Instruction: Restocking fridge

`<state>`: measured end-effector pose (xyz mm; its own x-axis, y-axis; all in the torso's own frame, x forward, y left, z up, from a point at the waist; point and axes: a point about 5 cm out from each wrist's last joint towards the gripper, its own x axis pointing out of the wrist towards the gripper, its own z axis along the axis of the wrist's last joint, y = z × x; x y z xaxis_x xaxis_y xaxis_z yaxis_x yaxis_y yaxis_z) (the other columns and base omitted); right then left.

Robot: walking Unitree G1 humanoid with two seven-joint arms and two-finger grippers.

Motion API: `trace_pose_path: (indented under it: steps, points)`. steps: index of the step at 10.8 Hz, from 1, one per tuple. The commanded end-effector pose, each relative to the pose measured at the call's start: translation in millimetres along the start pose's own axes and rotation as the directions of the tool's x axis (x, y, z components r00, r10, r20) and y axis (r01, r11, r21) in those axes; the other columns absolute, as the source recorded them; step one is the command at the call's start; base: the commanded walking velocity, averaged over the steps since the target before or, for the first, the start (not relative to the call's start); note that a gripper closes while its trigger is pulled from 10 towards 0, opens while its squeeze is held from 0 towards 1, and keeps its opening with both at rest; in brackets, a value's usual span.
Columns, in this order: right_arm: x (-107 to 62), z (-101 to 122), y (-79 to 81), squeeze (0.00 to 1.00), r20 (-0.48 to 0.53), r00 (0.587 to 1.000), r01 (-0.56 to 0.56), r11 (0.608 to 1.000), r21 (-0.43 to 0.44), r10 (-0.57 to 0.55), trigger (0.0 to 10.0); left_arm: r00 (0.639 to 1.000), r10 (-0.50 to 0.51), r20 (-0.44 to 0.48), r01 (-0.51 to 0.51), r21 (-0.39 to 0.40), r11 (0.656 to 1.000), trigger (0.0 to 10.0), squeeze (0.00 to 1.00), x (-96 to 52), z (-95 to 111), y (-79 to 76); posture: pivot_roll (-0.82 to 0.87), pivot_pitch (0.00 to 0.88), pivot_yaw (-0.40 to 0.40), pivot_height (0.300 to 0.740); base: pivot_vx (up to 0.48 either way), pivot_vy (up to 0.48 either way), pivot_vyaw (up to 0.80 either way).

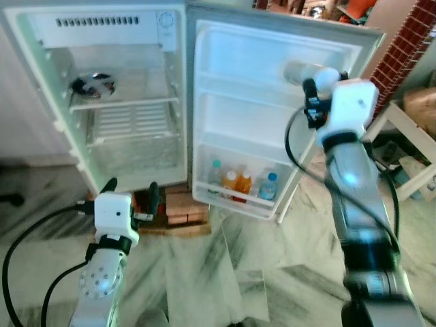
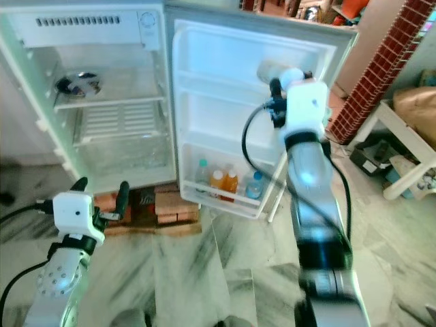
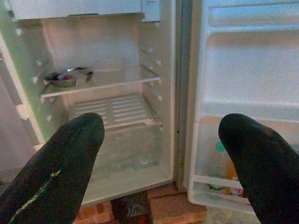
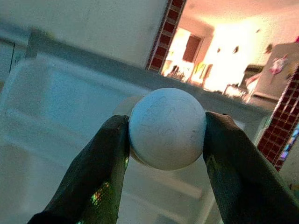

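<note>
Your right gripper (image 4: pixel 166 135) is clamped on a white bottle (image 4: pixel 167 127), raised level with the fridge door's (image 1: pixel 272 122) upper shelf for shelving; your left gripper (image 1: pixel 131 191) hangs low, fingers spread, empty, out of the way.

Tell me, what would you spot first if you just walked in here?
Probably the open fridge, nearly bare, with one metal bowl on its upper shelf. Then the right gripper, raised by the upper door shelf, its fingers pinching a round white object. Colourful bottles stand in the bottom door shelf.
</note>
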<state>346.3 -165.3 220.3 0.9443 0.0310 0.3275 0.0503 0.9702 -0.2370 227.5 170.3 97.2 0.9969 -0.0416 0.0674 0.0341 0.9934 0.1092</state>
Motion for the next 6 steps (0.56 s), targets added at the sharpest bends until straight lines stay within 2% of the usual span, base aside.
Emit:
trace_pose_path:
  steps: [1, 4, 5, 6]
  points:
    - [20.3, 6.5, -8.8, 0.0, 0.012, 1.0, 0.013, 0.999, -0.035, -0.013, 10.0, 1.0, -0.001, -0.001, 0.001, 0.013, 1.0, 10.0, 0.0, -3.8, 3.7, -1.8, 0.18, 0.111, -0.096, 0.74, 0.0, 0.0, 0.0]
    - [54.3, 13.2, -11.4, 0.0, 0.008, 1.0, 0.0, 0.997, -0.076, 0.0, 10.0, 1.0, 0.017, -0.02, -0.017, 0.022, 1.0, 10.0, 0.0, -12.6, 3.0, 0.8, 0.21, 0.139, -0.119, 0.74, 0.0, 0.0, 0.0]
    - [59.9, 13.6, -10.0, 0.0, 0.001, 1.0, -0.008, 0.997, -0.08, 0.008, 10.0, 0.999, 0.022, -0.026, -0.022, 0.023, 1.0, 10.0, 0.0, -14.5, 2.8, 0.4, 0.21, 0.142, -0.122, 0.74, 0.0, 0.0, 0.0]
    - [68.9, 13.3, -6.3, 0.0, -0.047, 0.998, -0.04, 0.993, -0.112, 0.035, 10.0, 0.999, 0.027, -0.029, -0.027, 0.022, 0.999, 10.0, 0.0, -16.7, 3.5, -1.0, 0.22, 0.15, -0.128, 0.74, 0.0, 0.0, 0.0]
